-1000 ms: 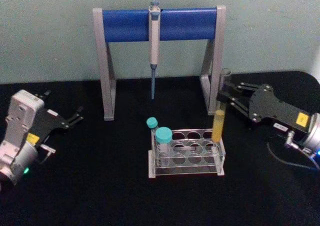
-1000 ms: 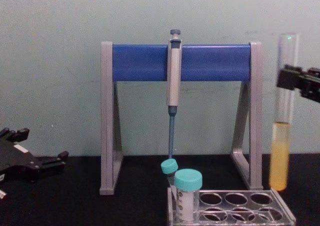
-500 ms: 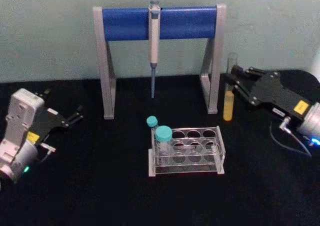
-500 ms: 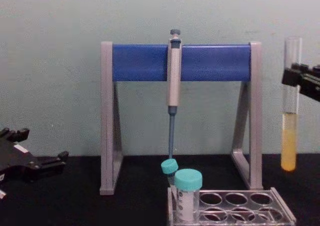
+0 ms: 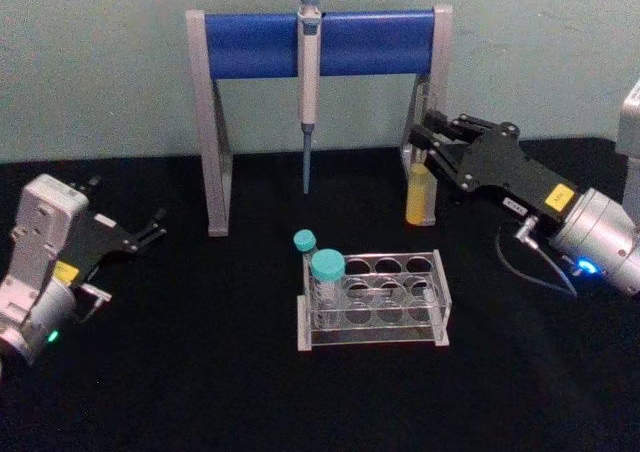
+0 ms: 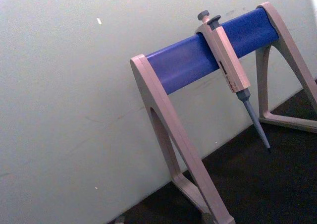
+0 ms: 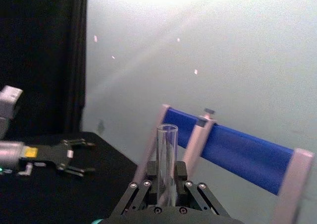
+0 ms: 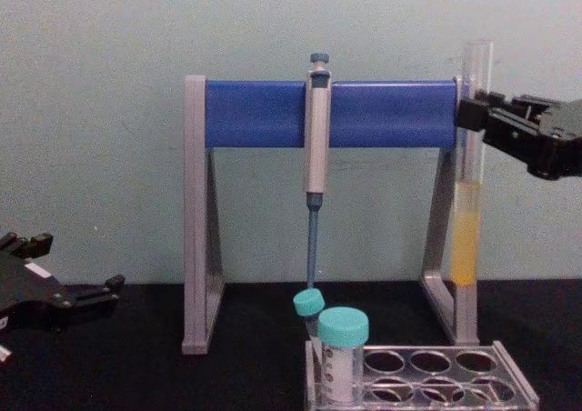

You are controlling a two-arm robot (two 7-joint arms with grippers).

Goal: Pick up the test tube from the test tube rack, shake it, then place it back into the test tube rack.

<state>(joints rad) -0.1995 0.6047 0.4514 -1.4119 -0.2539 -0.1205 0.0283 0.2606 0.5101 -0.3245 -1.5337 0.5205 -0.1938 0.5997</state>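
Test tube [image 8: 465,238]: long, thin, clear glass, uncapped, with yellow liquid in the lower part. Held close to upright in the air, out of the rack, base hanging above the black bench [image 5: 200,382]. Located over the far right part of the bench, just beside the right leg of the pipette stand and behind the rack's far right corner.

Right gripper [image 5: 428,142]: black, two-fingered, reaching in from the bench's right edge. Fingers clamped on the upper glass of the test tube, above the liquid line. Open rim of the tube stood above the fingers in the right wrist view.

Test tube rack [image 5: 372,338]: low, clear plastic, with rows of round holes in the top. Set mid-bench, nearer the front edge than the stand, well apart from both grippers.

Teal-capped tubes [image 5: 326,265]: two, short, clear-bodied. Seated at the left end of the test tube rack, the larger in front, the smaller behind it and leaning.

Pipette stand [image 5: 260,44]: tall, with grey legs and a blue crossbar. Stood along the bench's far edge against the pale green wall [image 5: 100,72].

Pipette [image 5: 309,77]: grey body, blue tip. Hung from the middle of the crossbar, tip pointing down, clear of the bench.

Left gripper [image 5: 130,200]: black fingers on a black body. Parked low near the bench's left edge, fingers spread apart with nothing between them.
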